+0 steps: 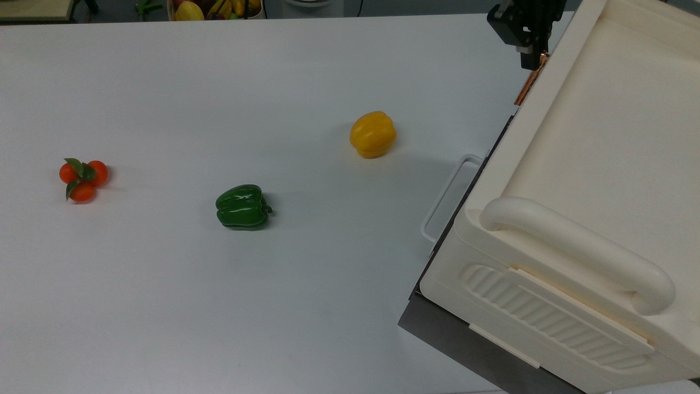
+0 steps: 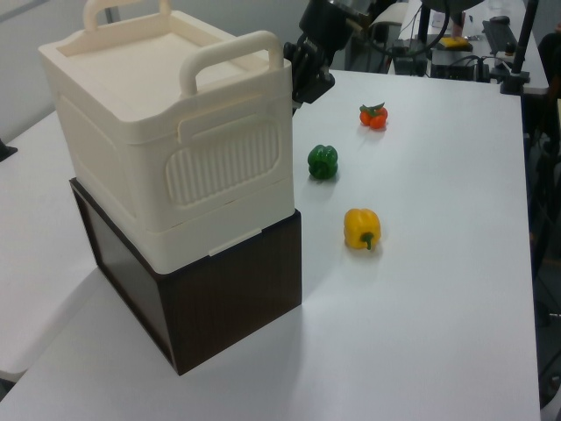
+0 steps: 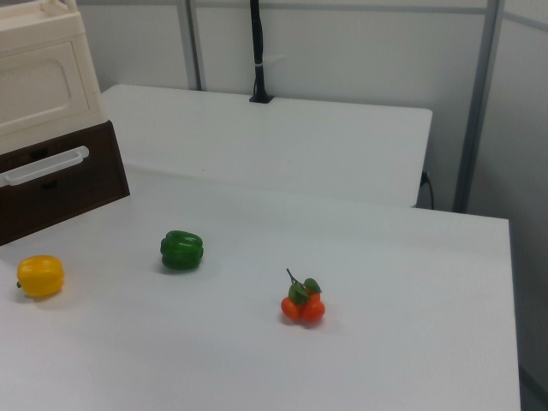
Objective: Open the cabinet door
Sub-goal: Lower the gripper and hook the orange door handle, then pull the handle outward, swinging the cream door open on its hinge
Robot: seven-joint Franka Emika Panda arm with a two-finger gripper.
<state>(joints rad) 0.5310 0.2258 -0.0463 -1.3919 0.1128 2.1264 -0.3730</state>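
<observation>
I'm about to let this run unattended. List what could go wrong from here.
1. The gripper sits at the top end of the thin copper handle on the cabinet door; so far off centre, it may slip off when pulling.
2. The cabinet just rests on a dark brown box, so a hard pull might drag or tip it.

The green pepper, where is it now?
In the top view, the green pepper lies on the white table, between the orange fruit cluster and the yellow pepper.

White table [image 1: 164,306]; second white table [image 3: 282,145] behind it. Grey partition wall [image 3: 360,51], metal posts.
</observation>
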